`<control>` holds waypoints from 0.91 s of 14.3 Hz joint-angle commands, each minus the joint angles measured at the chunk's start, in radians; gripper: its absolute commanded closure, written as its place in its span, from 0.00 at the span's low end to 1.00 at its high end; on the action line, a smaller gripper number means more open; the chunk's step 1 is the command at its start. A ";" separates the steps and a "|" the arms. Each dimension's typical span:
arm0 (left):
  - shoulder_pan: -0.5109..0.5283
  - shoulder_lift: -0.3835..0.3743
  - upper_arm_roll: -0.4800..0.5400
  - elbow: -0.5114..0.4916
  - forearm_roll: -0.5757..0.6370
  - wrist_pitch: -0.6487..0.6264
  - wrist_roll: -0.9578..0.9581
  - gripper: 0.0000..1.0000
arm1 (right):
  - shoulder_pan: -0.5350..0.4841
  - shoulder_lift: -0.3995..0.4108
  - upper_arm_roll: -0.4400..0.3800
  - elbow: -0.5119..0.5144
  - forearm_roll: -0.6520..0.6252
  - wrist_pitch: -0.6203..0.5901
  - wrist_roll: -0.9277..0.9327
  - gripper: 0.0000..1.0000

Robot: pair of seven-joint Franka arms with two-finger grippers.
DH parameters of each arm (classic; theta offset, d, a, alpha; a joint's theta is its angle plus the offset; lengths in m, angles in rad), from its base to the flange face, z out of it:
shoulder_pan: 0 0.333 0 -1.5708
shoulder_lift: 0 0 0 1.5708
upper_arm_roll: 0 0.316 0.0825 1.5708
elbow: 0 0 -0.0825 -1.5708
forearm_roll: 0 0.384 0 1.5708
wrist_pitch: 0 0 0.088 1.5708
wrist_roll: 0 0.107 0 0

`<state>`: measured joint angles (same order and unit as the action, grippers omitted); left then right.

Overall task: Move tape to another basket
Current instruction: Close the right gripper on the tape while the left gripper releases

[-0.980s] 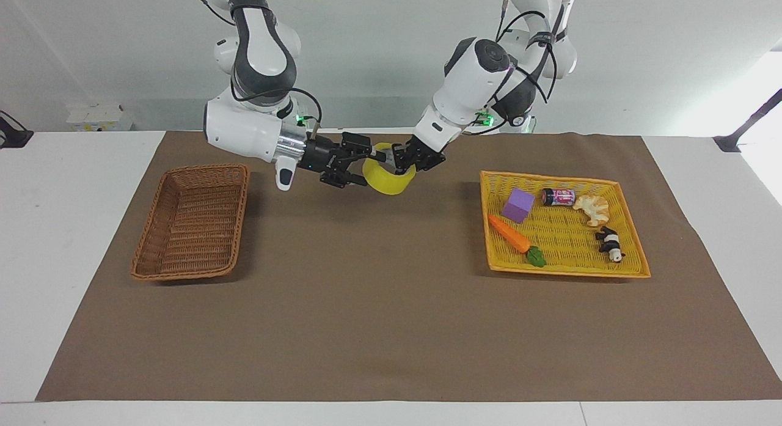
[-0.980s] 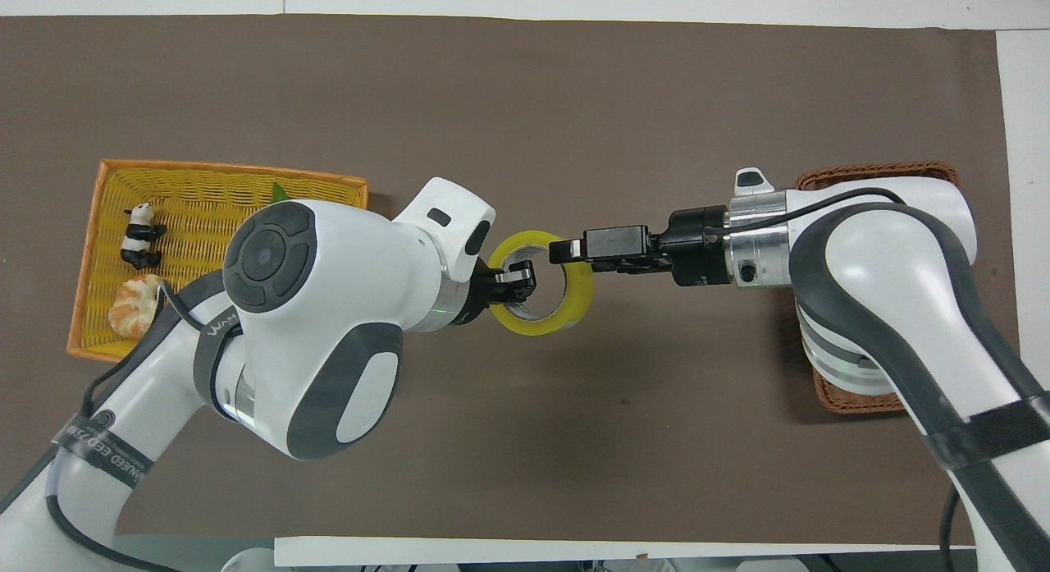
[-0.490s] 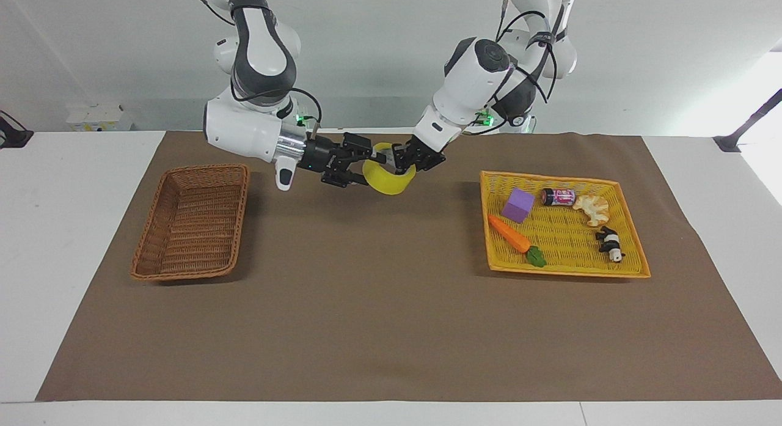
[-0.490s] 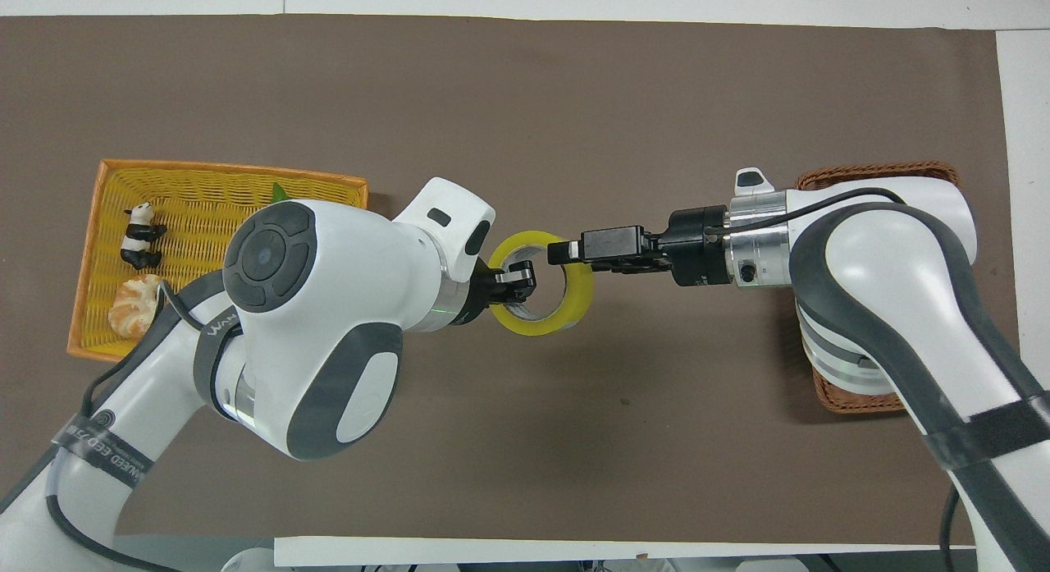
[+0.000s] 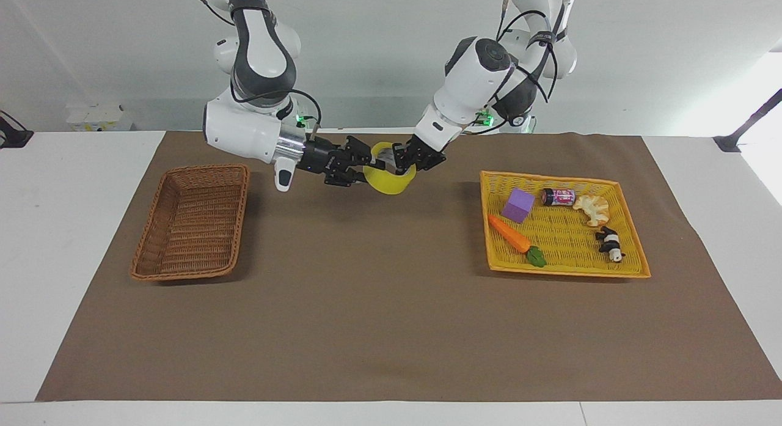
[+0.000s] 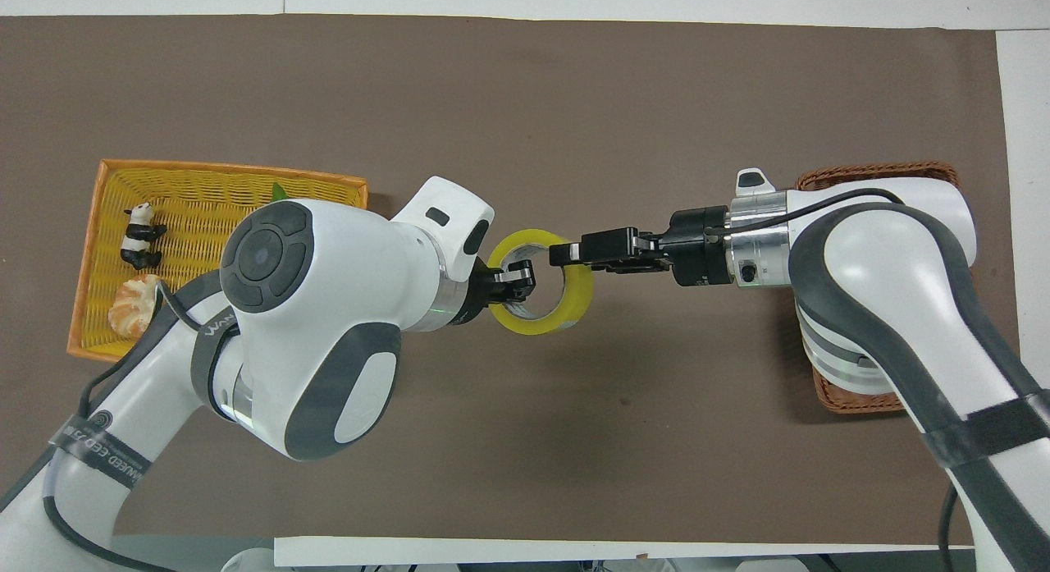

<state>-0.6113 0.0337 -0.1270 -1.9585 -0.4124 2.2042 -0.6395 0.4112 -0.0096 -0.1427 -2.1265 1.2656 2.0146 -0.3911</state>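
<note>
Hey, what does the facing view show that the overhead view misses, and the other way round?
Only the facing view shows the purple block, carrot and small can in the yellow basket, plus the whole brown basket, which has nothing in it. Only the overhead view looks down through the tape's open core. Both show the left pincer and right pincer on the tape in mid-air, and the panda and croissant.

I saw two arms with glossy white shells and dark grey joint covers. Black cables ran along them, fixed by black straps. Each wrist had a silver metal ring and a small green light. Both grippers were black.
</note>
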 commanded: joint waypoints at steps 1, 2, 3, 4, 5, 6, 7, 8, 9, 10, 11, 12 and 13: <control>-0.016 -0.009 0.012 0.004 -0.005 -0.012 -0.011 1.00 | -0.005 -0.009 0.003 -0.006 0.003 -0.008 0.011 1.00; -0.016 -0.009 0.012 0.004 -0.005 -0.014 -0.012 1.00 | -0.006 -0.009 0.003 -0.006 0.003 -0.011 0.014 1.00; -0.016 -0.011 0.012 0.004 -0.005 -0.015 -0.014 1.00 | -0.008 -0.009 0.003 -0.006 0.003 -0.013 0.014 1.00; -0.016 -0.012 0.012 0.004 -0.005 -0.021 -0.025 0.96 | -0.011 -0.009 0.003 -0.004 0.003 -0.014 0.014 1.00; -0.015 -0.017 0.012 0.010 -0.006 -0.035 -0.043 0.79 | -0.012 -0.009 0.003 -0.004 0.003 -0.016 0.014 1.00; -0.004 -0.023 0.012 0.032 -0.011 -0.069 -0.051 0.46 | -0.014 -0.009 0.003 -0.004 0.003 -0.023 0.015 1.00; 0.004 -0.026 0.020 0.064 -0.011 -0.134 -0.051 0.24 | -0.015 -0.009 0.002 -0.003 0.003 -0.028 0.015 1.00; 0.022 -0.029 0.024 0.102 -0.011 -0.214 -0.051 0.18 | -0.023 -0.009 0.003 -0.003 0.003 -0.030 0.015 1.00; 0.066 -0.043 0.024 0.139 -0.009 -0.301 -0.045 0.17 | -0.029 -0.009 0.002 -0.003 0.003 -0.040 0.014 1.00; 0.105 -0.054 0.026 0.162 -0.006 -0.355 -0.040 0.11 | -0.049 -0.009 0.000 -0.003 -0.011 -0.062 0.014 1.00; 0.148 -0.069 0.024 0.185 0.007 -0.413 -0.039 0.04 | -0.078 -0.009 0.002 0.000 -0.046 -0.083 0.011 1.00; 0.183 -0.074 0.026 0.200 0.071 -0.460 -0.040 0.01 | -0.113 -0.009 0.002 0.003 -0.072 -0.123 0.008 1.00; 0.203 -0.093 0.024 0.199 0.174 -0.494 -0.039 0.01 | -0.156 -0.009 0.000 0.005 -0.083 -0.166 0.003 1.00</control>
<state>-0.4554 -0.0319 -0.0993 -1.7735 -0.3482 1.7925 -0.6759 0.3328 -0.0085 -0.1448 -2.1261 1.2111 1.9279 -0.3882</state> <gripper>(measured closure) 0.026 0.463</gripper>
